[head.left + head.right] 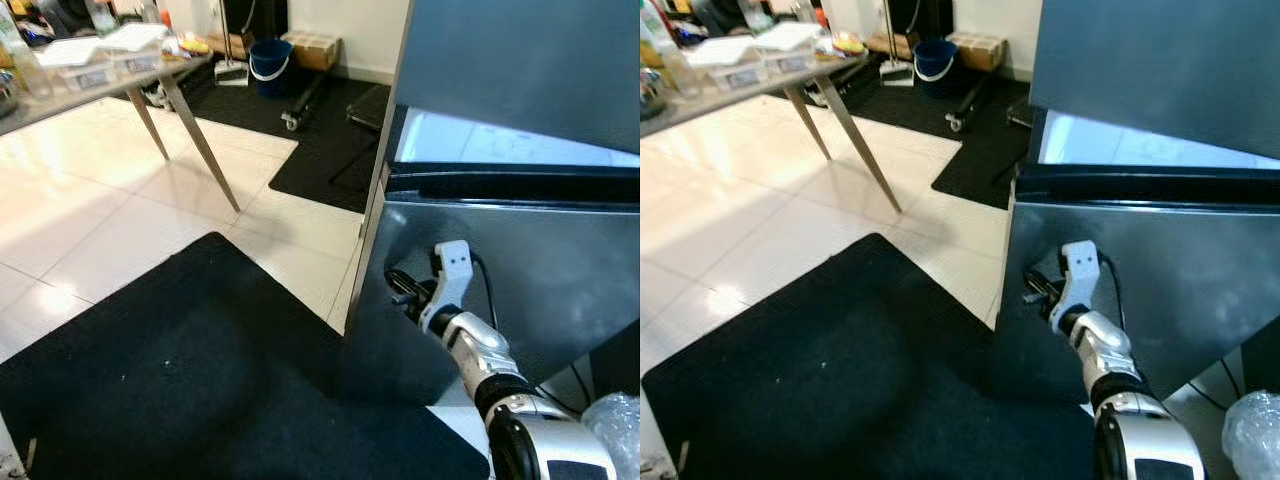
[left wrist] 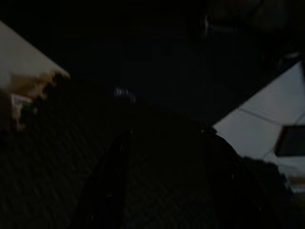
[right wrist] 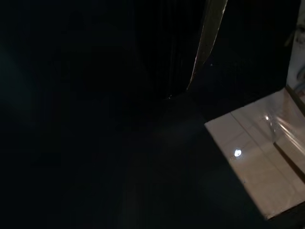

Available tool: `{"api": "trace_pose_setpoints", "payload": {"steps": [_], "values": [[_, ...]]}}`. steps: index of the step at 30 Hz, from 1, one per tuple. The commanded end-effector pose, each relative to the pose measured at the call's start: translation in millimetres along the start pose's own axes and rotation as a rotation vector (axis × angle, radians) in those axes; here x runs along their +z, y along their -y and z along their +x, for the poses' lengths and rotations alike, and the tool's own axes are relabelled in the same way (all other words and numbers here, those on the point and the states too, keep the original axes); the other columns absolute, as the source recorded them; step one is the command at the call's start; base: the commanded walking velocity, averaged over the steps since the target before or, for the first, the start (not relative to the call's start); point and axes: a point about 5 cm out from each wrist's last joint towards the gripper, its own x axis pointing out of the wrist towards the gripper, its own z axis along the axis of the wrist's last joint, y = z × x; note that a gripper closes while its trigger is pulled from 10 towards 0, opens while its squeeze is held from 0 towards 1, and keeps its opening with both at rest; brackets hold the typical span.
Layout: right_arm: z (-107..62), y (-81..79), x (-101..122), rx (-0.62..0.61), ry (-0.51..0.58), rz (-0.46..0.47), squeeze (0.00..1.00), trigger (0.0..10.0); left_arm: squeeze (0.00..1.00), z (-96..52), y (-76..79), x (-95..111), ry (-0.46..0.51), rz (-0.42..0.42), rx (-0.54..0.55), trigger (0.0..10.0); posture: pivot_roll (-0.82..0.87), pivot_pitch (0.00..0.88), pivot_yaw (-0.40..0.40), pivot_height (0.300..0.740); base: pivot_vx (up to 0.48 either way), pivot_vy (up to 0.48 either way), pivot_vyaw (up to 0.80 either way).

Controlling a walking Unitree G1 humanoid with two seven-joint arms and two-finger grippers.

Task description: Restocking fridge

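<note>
Right now the right gripper (image 1: 400, 287) reaches against the fridge (image 1: 520, 270) door's left edge; its fingers are closed. Hooking that edge squarely and pulling steadily outward should help avoid slipping.

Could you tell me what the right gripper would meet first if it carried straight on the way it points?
Probably the fridge's steel lower door: the right gripper points at its left edge. It already looks very near, though depth is unclear.
</note>
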Motion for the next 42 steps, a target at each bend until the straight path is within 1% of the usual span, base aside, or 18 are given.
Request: {"api": "trace_pose_setpoints", "payload": {"steps": [1,2,3,6,9,10,12,13,16,19,22,23,24,30,32,35,40,42], "values": [[2.3,1.4,3.7,-0.008,-0.011,-0.007,0.0,10.0,0.0,-2.3,-6.5,-7.9,-0.018,0.011,0.013,10.0,0.01,0.213,-0.035,0.74,0.0,0.0,0.0],[6.3,0.8,10.6,-0.005,0.002,-0.015,0.0,10.0,0.0,-2.5,-6.8,-8.4,-0.017,0.007,0.014,10.0,0.01,0.22,-0.037,0.74,0.0,0.0,0.0],[6.3,0.8,10.6,-0.005,0.002,-0.015,0.0,10.0,0.0,-2.5,-6.8,-8.4,-0.017,0.007,0.014,10.0,0.01,0.22,-0.037,0.74,0.0,0.0,0.0],[18.8,-2.3,34.1,0.004,0.038,-0.063,0.0,10.0,0.0,-1.9,-7.2,-3.3,0.004,-0.005,0.013,10.0,0.02,0.241,-0.045,0.74,0.0,0.0,0.0],[26.5,-4.6,51.7,0.008,0.067,-0.105,0.0,10.0,0.0,-1.1,-6.2,2.5,0.025,-0.009,0.005,10.0,0.03,0.249,-0.047,0.74,0.0,0.0,0.0],[26.5,-4.6,51.7,0.008,0.067,-0.105,0.0,10.0,0.0,-1.1,-6.2,2.5,0.025,-0.009,0.005,10.0,0.03,0.249,-0.047,0.74,0.0,0.0,0.0],[31.4,-5.8,67.6,0.014,0.1,-0.145,0.0,10.0,0.0,-1.0,-5.3,3.6,0.034,-0.005,0.001,10.0,0.03,0.259,-0.048,0.74,0.0,0.0,0.0],[31.4,-5.8,67.6,0.014,0.1,-0.145,0.0,10.0,0.0,-1.0,-5.3,3.6,0.034,-0.005,0.001,10.0,0.03,0.259,-0.048,0.74,0.0,0.0,0.0],[34.9,-5.9,81.8,0.004,0.13,-0.179,0.0,10.0,0.0,-1.2,-5.7,3.0,0.036,0.001,0.001,10.0,0.03,0.265,-0.047,0.74,0.0,0.0,0.0],[37.3,-5.2,94.6,-0.017,0.155,-0.211,0.0,10.0,0.0,-1.6,-6.8,2.0,0.036,0.005,0.004,10.0,0.03,0.264,-0.047,0.74,0.0,0.0,0.0],[40.6,-3.4,115.1,-0.061,0.189,-0.259,0.0,10.0,0.0,-2.2,-8.7,1.1,0.037,0.004,0.009,10.0,0.04,0.265,-0.048,0.74,0.0,0.0,0.0],[40.6,-3.4,115.1,-0.061,0.189,-0.259,0.0,10.0,0.0,-2.2,-8.7,1.1,0.037,0.004,0.009,10.0,0.04,0.265,-0.048,0.74,0.0,0.0,0.0],[41.8,-3.2,123.4,-0.077,0.201,-0.277,0.0,10.0,0.0,-2.5,-9.5,0.3,0.038,0.002,0.011,10.0,0.05,0.268,-0.052,0.74,0.0,0.0,0.0],[44.1,-4.1,133.7,-0.1,0.212,-0.312,0.0,10.0,0.0,-3.4,-10.3,-3.7,0.036,-0.003,0.013,10.0,0.06,0.275,-0.055,0.74,0.0,0.0,0.0],[44.9,-2.1,138.1,-0.157,0.199,-0.359,0.0,10.0,0.0,-4.0,-9.9,-7.2,0.031,-0.005,0.013,10.0,0.06,0.285,-0.057,0.74,0.0,0.0,0.0],[44.7,0.6,141.9,-0.21,0.197,-0.388,0.0,10.0,0.0,-4.3,-9.9,-8.5,0.03,-0.005,0.014,10.0,0.07,0.286,-0.057,0.74,0.0,0.0,0.0],[40.9,7.4,144.0,-0.286,0.219,-0.386,0.0,10.0,0.0,-3.2,-10.5,-1.6,0.043,-0.003,0.016,10.0,0.07,0.27,-0.053,0.74,0.0,0.0,0.0],[40.3,8.3,143.0,-0.292,0.219,-0.385,0.0,10.0,0.0,-2.9,-10.6,0.0,0.046,-0.002,0.016,10.0,0.06,0.269,-0.052,0.74,0.0,0.0,0.0]]}}
